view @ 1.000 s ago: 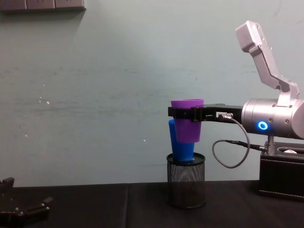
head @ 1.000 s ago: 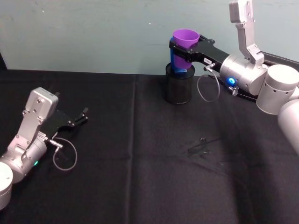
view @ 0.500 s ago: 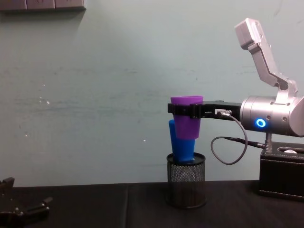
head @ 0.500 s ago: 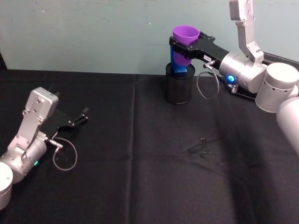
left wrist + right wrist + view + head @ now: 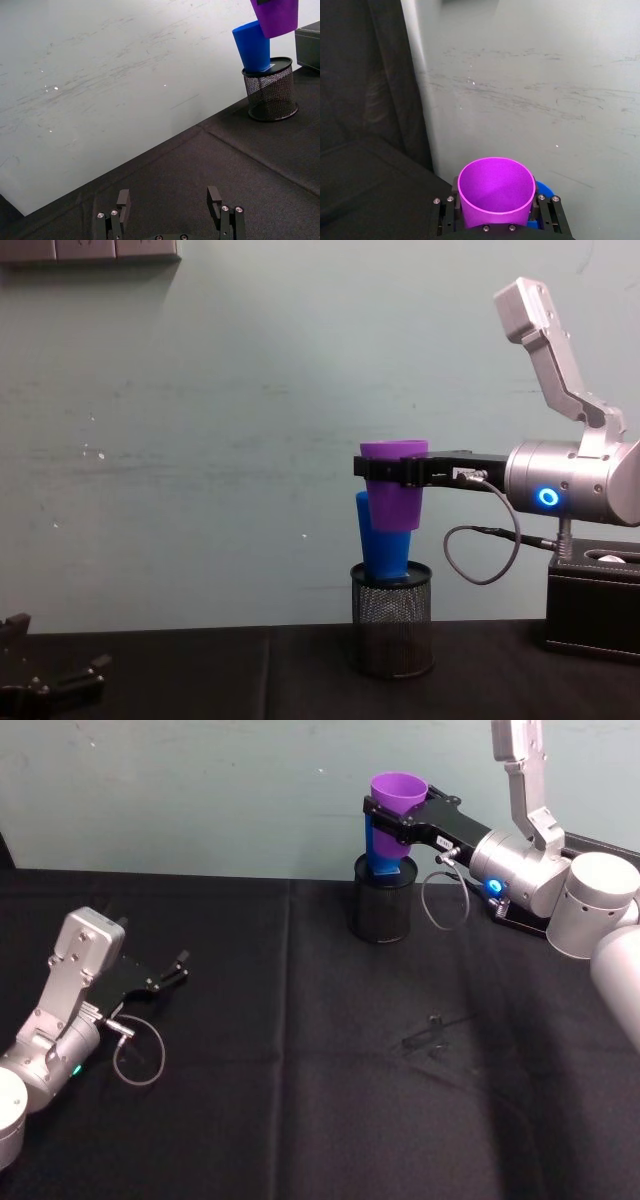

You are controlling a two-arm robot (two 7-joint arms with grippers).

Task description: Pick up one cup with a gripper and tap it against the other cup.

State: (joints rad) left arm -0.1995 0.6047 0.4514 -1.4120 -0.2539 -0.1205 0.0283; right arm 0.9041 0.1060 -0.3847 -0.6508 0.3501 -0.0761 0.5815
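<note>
Right hand [image 5: 398, 816] raised, clamped — left hand [image 5: 172, 970] low, open.

The other cup [image 5: 383, 555] sits on the pen holder [image 5: 392, 625] — the one cup [image 5: 396, 508] just beside it, higher, rightward.

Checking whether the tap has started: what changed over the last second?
The right gripper, shut on the purple cup, lifted it slightly; most of the rise came early. The blue cup stayed upright on the mesh holder, and the left gripper stayed parked, open, near the table.
</note>
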